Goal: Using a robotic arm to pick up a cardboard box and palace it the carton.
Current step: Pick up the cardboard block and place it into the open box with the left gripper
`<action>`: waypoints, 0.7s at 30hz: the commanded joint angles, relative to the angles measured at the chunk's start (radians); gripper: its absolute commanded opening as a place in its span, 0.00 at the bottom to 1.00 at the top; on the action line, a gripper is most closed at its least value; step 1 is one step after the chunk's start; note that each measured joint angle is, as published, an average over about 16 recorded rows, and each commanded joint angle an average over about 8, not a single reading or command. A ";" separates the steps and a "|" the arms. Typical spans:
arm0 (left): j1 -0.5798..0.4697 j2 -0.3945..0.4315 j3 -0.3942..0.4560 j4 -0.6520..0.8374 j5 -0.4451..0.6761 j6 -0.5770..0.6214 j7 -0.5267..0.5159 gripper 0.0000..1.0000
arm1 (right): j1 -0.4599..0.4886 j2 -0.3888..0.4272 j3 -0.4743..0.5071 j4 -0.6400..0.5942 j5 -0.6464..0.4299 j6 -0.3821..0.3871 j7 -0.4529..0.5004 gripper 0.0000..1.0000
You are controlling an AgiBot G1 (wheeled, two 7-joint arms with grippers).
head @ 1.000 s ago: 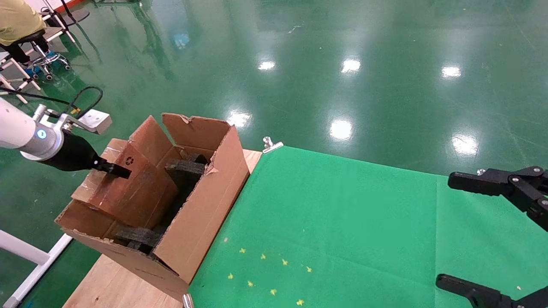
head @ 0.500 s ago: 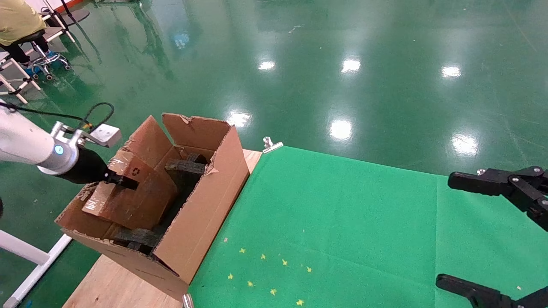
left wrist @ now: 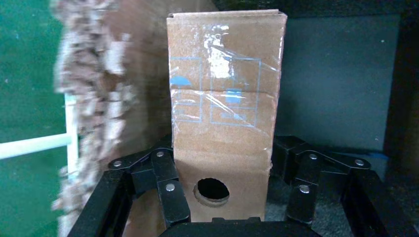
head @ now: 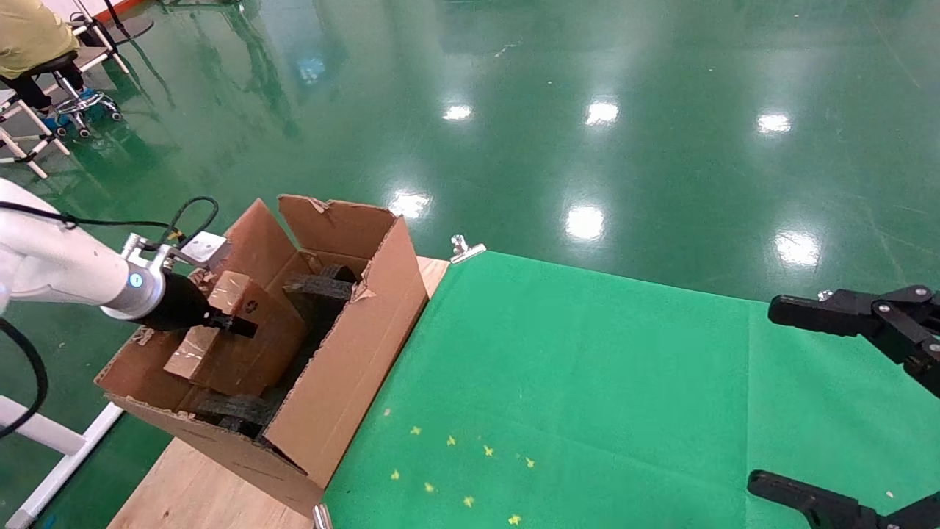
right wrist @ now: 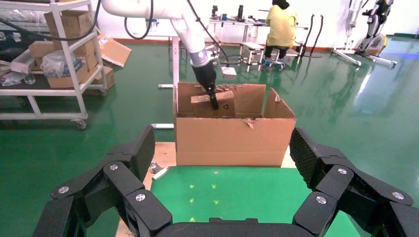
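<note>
My white left arm (head: 59, 268) reaches into the large torn-edged carton (head: 352, 353) at the table's left end. My left gripper (head: 236, 325) is shut on the small taped cardboard box (head: 242, 353) and holds it tilted, partly down inside the carton beside the black foam blocks (head: 319, 288). In the left wrist view the box (left wrist: 225, 98) stands between the fingers (left wrist: 165, 173) of the left gripper (left wrist: 225, 158), its round hole facing the camera. My right gripper (head: 769, 397) is open and empty over the cloth's right side. From the right wrist view the carton (right wrist: 232, 140) and box (right wrist: 220, 103) show beyond the right gripper (right wrist: 223, 148).
A green cloth (head: 587, 382) with small yellow marks (head: 455, 463) covers the wooden table (head: 198, 492), held by a metal clip (head: 464, 248). A person on a stool (head: 33, 44) sits far left. A shelf cart with boxes (right wrist: 49, 59) stands beyond the table's left end.
My left gripper has moved down and toward the carton's middle with the box. The box has sunk deeper into the carton. The right arm has not moved.
</note>
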 commanded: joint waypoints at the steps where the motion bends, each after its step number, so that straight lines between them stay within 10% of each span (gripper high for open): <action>1: 0.011 0.005 -0.003 -0.001 -0.004 -0.007 -0.002 0.00 | 0.000 0.000 0.000 0.000 0.000 0.000 0.000 1.00; 14: 0.073 0.015 -0.021 0.002 -0.030 -0.040 -0.017 0.01 | 0.000 0.000 -0.001 0.000 0.001 0.000 0.000 1.00; 21: 0.085 0.017 -0.024 0.003 -0.035 -0.059 -0.025 0.78 | 0.000 0.000 -0.001 0.000 0.001 0.001 -0.001 1.00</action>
